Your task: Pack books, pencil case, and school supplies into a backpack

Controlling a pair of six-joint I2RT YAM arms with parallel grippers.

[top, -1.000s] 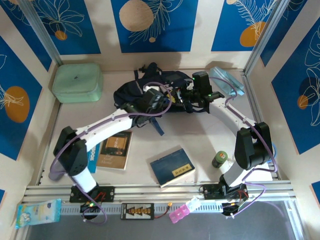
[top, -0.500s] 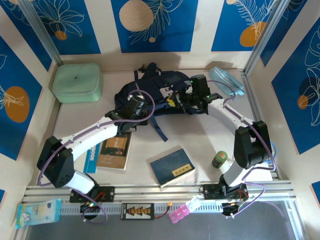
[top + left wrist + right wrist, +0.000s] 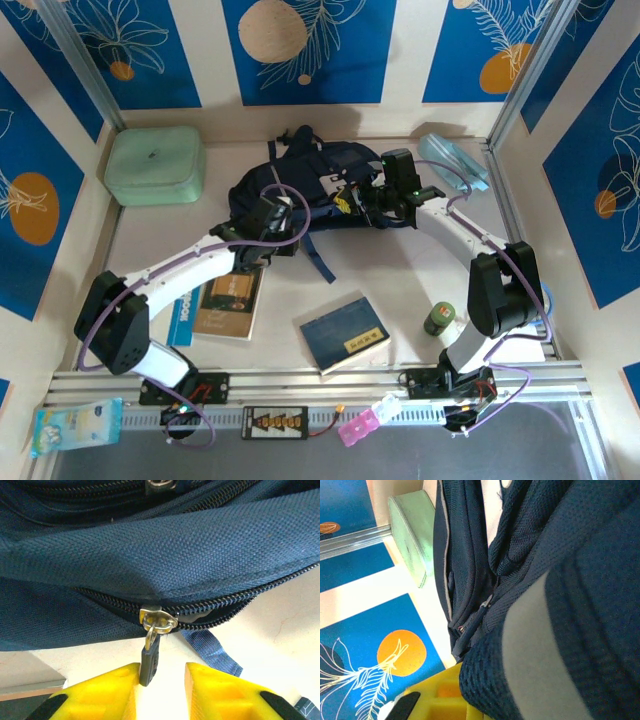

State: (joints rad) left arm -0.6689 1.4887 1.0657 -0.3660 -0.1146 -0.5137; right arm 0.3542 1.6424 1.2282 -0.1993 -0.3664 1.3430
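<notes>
Hanging between the left gripper's (image 3: 162, 674) narrowly parted yellow fingers (image 3: 112, 692) is a black zipper pull (image 3: 149, 661), close against the left finger and not pinched. Its metal slider (image 3: 159, 619) sits on a side zip of the backpack (image 3: 160, 555), with the zip gaping a little to the right of it. Right gripper (image 3: 447, 700) is closed, with backpack fabric bunched over its yellow finger.

From above, the left gripper (image 3: 268, 215) is at the backpack's (image 3: 335, 165) near-left edge and the right gripper (image 3: 365, 205) at its near-right edge. The backpack lies at the back centre of the table (image 3: 400, 280).

The tan book (image 3: 228, 300) lies near the left arm; white lettering on its blue edge is too small to read. The navy book (image 3: 345, 333) is front centre, and the writing on its yellow label (image 3: 362, 342) is illegible. The pale-blue pencil case (image 3: 455, 160) sits in the back right corner.

A mint-green case (image 3: 155, 165) is back left and a small green jar (image 3: 438, 320) is beside the right arm. The tabletop is cream. The walls (image 3: 300, 50) have blue panels with orange circles and white leaf drawings.
</notes>
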